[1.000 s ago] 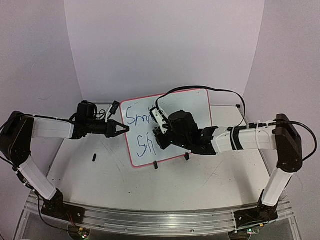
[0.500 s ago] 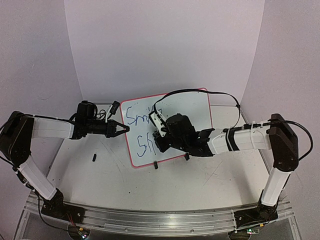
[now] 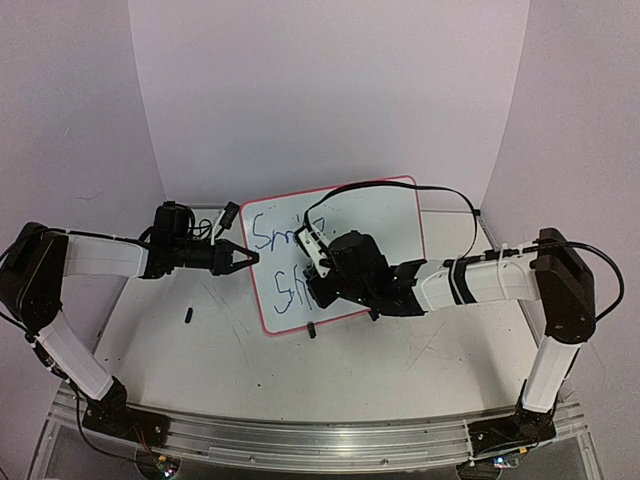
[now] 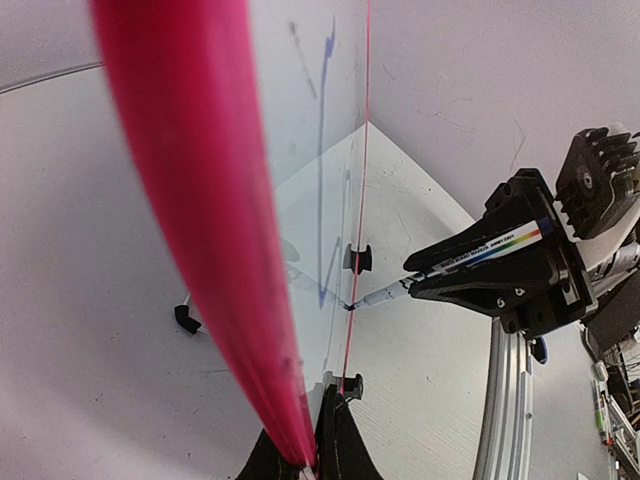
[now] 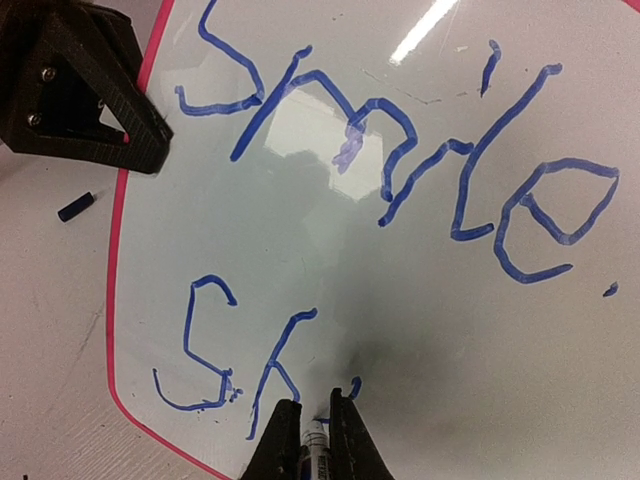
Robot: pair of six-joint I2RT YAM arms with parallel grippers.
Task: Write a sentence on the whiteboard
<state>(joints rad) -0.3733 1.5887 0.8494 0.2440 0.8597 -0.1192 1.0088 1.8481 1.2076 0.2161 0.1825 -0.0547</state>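
Tilted board stands between both claws: left claw pinches its left frame edge, right claw faces its front, pinching pen, tip touching under "Smile".

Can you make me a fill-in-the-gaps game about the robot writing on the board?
The top word on the glossy white whiteboard with the red-pink frame is ____.
The handwritten letters are ____ in colour.
The gripper holding the slim marker pen belongs to the ____ arm.
Missing words: Smile, blue, right.
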